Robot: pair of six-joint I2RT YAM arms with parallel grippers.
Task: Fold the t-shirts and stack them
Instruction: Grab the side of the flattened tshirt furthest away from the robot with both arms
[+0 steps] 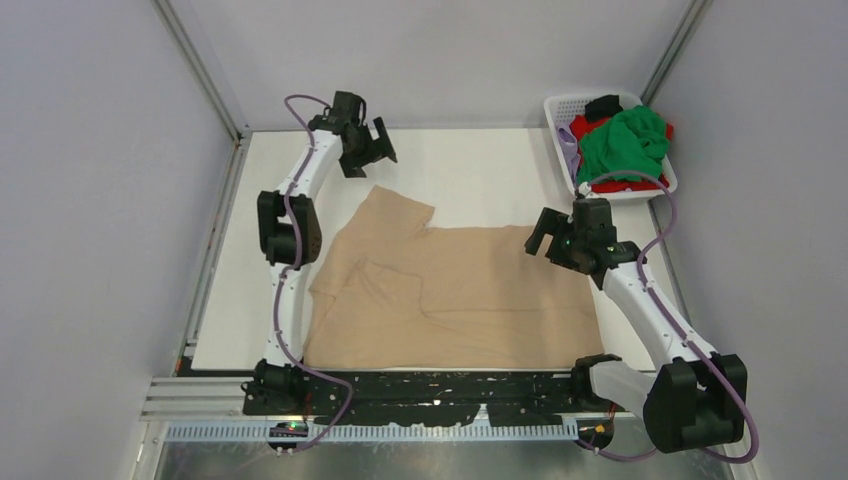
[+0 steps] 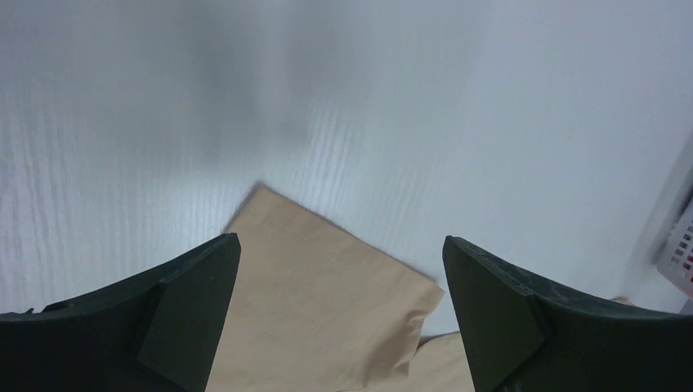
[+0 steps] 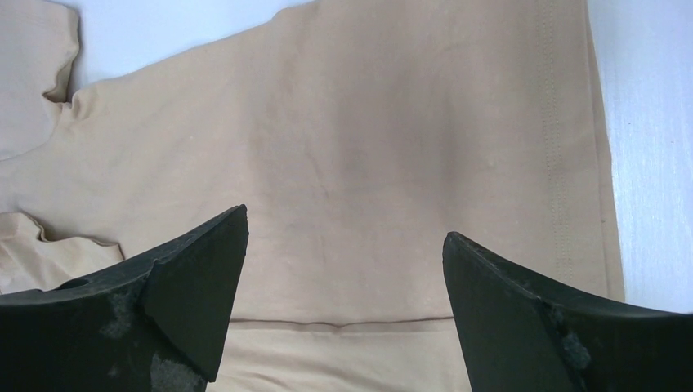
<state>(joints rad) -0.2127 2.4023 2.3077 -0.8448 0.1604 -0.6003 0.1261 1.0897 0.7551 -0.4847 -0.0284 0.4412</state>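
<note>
A beige t-shirt (image 1: 450, 295) lies spread on the white table, partly folded, with one sleeve (image 1: 400, 210) pointing toward the far left. My left gripper (image 1: 372, 148) hovers open above the table just beyond that sleeve (image 2: 319, 302), nothing between its fingers. My right gripper (image 1: 540, 235) hangs open over the shirt's far right part (image 3: 368, 163), above a fold line (image 3: 343, 324), holding nothing. Green (image 1: 625, 145), red (image 1: 590, 125), lilac (image 1: 568, 150) and black (image 1: 603, 105) t-shirts are heaped in the basket.
A white mesh basket (image 1: 560, 105) stands at the far right corner of the table. Grey walls enclose the table on three sides. A black rail runs along the near edge by the arm bases (image 1: 430, 395).
</note>
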